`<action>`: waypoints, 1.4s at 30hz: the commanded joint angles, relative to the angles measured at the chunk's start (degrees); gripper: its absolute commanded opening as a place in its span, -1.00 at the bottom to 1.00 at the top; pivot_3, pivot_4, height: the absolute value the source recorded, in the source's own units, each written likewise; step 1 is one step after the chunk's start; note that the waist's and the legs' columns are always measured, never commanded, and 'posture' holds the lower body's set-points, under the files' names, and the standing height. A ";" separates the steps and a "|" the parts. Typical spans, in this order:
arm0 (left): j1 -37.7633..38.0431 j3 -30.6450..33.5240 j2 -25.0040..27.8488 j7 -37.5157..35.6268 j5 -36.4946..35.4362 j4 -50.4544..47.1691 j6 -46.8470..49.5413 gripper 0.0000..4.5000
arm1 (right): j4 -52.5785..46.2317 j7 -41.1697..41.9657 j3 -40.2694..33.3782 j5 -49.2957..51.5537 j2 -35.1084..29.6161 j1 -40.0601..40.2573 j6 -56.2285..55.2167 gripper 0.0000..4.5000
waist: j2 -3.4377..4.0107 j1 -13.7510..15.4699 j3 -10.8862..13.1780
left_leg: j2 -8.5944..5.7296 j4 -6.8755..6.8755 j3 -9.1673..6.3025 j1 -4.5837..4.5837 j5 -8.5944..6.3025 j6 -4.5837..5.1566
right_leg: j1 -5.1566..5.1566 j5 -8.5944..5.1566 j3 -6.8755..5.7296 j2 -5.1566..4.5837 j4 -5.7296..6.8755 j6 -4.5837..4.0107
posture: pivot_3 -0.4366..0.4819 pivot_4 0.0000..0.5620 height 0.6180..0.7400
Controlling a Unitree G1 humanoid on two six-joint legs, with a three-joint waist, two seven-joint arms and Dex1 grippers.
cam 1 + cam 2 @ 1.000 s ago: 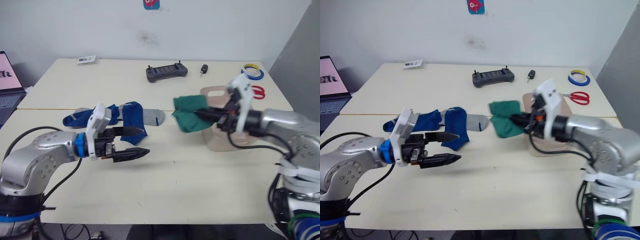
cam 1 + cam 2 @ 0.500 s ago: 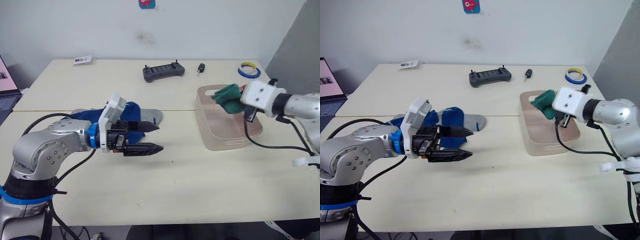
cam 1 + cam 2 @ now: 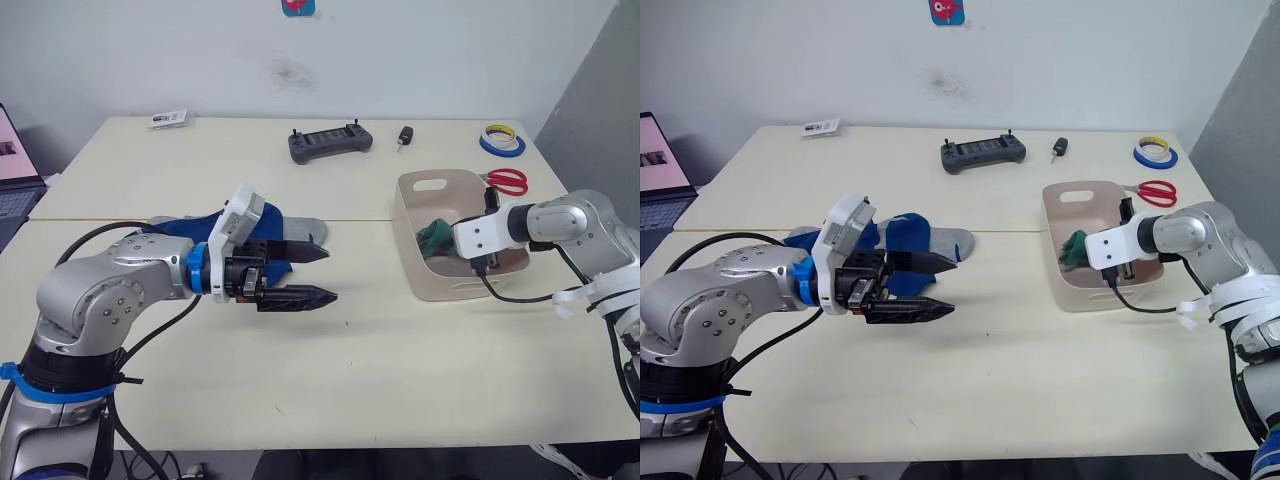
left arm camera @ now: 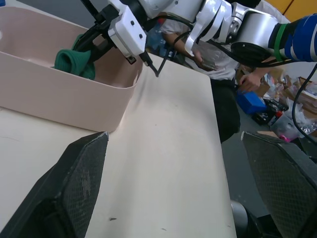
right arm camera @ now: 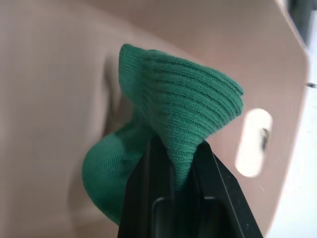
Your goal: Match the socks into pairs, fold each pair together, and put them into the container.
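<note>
A cream table [image 3: 330, 400] stands against a white wall [image 3: 420, 50], a laptop [image 3: 15, 170] beside it.

Cream worktop [image 3: 330, 370] with a seam across its middle, things scattered toward the far half.

Along the far edge lie a small card [image 3: 172, 119], a dark handheld controller [image 3: 330, 143], a black key fob [image 3: 404, 135], a roll of tape [image 3: 501, 141] and red scissors [image 3: 510, 180]. The pinkish-beige container [image 3: 428, 283] stands on the right, just beside the scissors. Blue socks [image 3: 268, 224] and a grey sock [image 3: 312, 229] lie in a heap left of centre.
</note>
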 commanded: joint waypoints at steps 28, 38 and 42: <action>-1.34 -1.35 -1.71 -1.58 4.35 -0.89 -3.82 1.00 | -12.12 20.63 -8.21 9.80 -2.62 -2.64 25.79 0.99 | 0.02 0.80 0.01 | 0.00 0.05 -0.05 0.00 0.00 -0.01 | 0.00 0.00 -0.03 -0.02 0.05 -0.01 | -0.05 -0.47 1.00; -0.63 -1.94 -1.64 -2.10 5.10 -0.96 -4.75 1.00 | -4.80 19.80 -4.00 5.18 1.67 -1.51 24.78 -0.35 | 0.03 0.80 0.01 | 0.00 0.06 -0.03 0.01 0.01 -0.01 | -0.01 0.00 -0.03 -0.01 0.07 -0.01 | -0.05 -0.47 1.00; 0.09 -1.82 -1.50 -2.18 5.92 -1.02 -5.48 1.00 | -1.52 18.73 -3.51 4.12 3.23 -2.08 23.43 -0.98 | 0.02 0.75 0.01 | 0.00 0.09 -0.02 0.02 0.01 -0.01 | 0.00 0.00 -0.02 0.00 0.08 -0.01 | -0.05 -0.47 1.00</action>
